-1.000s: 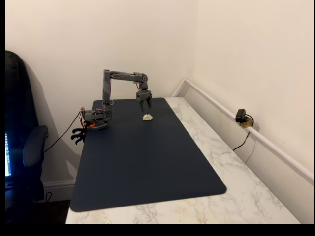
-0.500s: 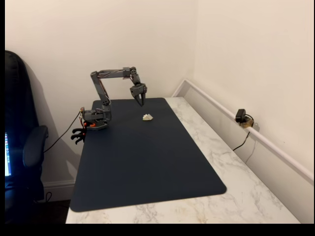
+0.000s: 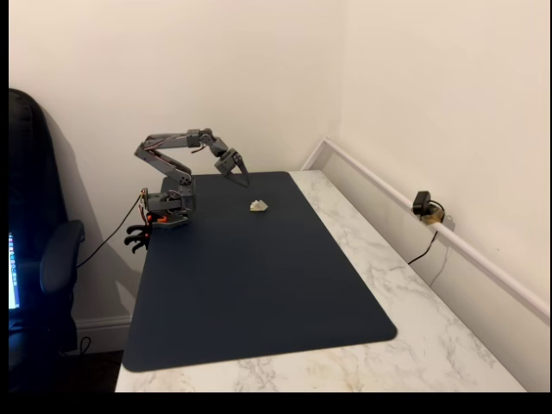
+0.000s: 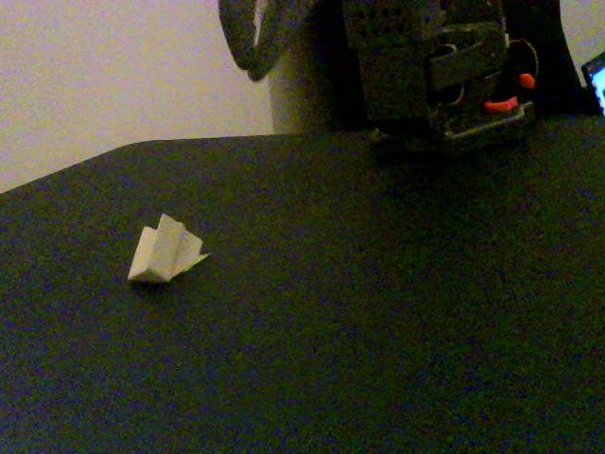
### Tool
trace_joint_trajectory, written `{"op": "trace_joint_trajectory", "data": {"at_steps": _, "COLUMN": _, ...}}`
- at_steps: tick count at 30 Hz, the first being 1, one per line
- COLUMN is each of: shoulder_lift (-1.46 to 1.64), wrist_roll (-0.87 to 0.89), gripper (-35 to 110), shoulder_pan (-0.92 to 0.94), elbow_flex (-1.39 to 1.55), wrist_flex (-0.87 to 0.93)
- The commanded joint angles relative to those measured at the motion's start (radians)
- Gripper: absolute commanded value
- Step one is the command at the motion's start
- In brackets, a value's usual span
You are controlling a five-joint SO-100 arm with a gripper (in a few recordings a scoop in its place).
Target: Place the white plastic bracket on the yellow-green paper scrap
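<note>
Dark blue mat [image 3: 259, 285] carries the chunky off-white plastic bracket [image 4: 165, 252], nothing near it. I see my grey gripper [image 3: 241, 177] raised, apart from it, empty; its opening I cannot tell.

off-white bracket [image 4: 166, 252], navy mat [image 3: 259, 293], marbled table [image 3: 405, 345]

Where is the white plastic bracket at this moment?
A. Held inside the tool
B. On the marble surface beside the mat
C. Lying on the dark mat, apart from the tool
C: the white plastic bracket lies on the dark mat, with the tool raised away from it.
</note>
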Motion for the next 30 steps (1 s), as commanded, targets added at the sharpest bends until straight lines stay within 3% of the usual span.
{"op": "trace_joint_trajectory", "data": {"at_steps": 1, "shoulder_lift": 0.061, "wrist_roll": -0.061, "gripper": 0, "shoulder_pan": -0.002, "elbow_flex": 0.04, "wrist_flex": -0.032}}
{"op": "trace_joint_trajectory", "data": {"at_steps": 11, "shoulder_lift": 0.193, "wrist_roll": -0.244, "gripper": 0, "shoulder_pan": 0.041, "elbow_flex": 0.186, "wrist_flex": -0.029}}
{"op": "trace_joint_trajectory", "data": {"at_steps": 18, "shoulder_lift": 0.267, "wrist_roll": -0.261, "gripper": 0, "shoulder_pan": 0.063, "elbow_flex": 0.295, "wrist_flex": -0.014}}
{"op": "trace_joint_trajectory", "data": {"at_steps": 24, "shoulder_lift": 0.716, "wrist_roll": -0.233, "gripper": 0, "shoulder_pan": 0.089, "elbow_flex": 0.434, "wrist_flex": 0.193}}
{"op": "trace_joint_trajectory", "data": {"at_steps": 30, "shoulder_lift": 0.718, "wrist_roll": -0.222, "gripper": 0, "shoulder_pan": 0.091, "elbow_flex": 0.437, "wrist_flex": 0.199}}
